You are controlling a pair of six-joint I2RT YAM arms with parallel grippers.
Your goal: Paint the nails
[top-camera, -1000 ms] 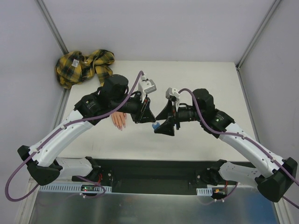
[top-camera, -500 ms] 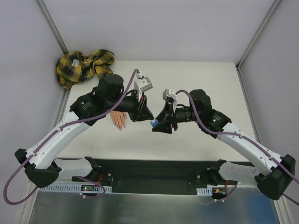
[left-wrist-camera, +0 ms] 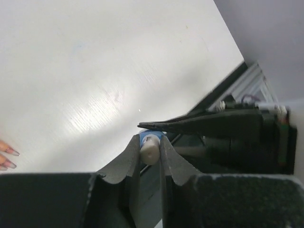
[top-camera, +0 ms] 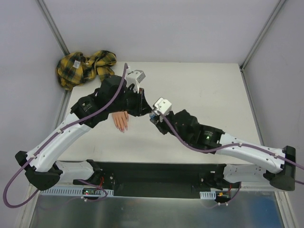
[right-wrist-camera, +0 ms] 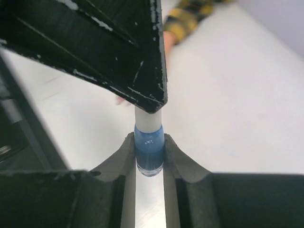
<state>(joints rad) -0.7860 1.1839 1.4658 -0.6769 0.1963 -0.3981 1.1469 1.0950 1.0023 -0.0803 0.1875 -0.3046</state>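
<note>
The nails are lying on the table at the tips of the hand, pointing toward the arm bases, with the sleeve trailing to the far left corner. Just right of them, the left gripper is clamping the cap and the right gripper is clamping the bottle. The 2 are facing each other along its axis. The left arm is sitting nearer the nails.
</note>
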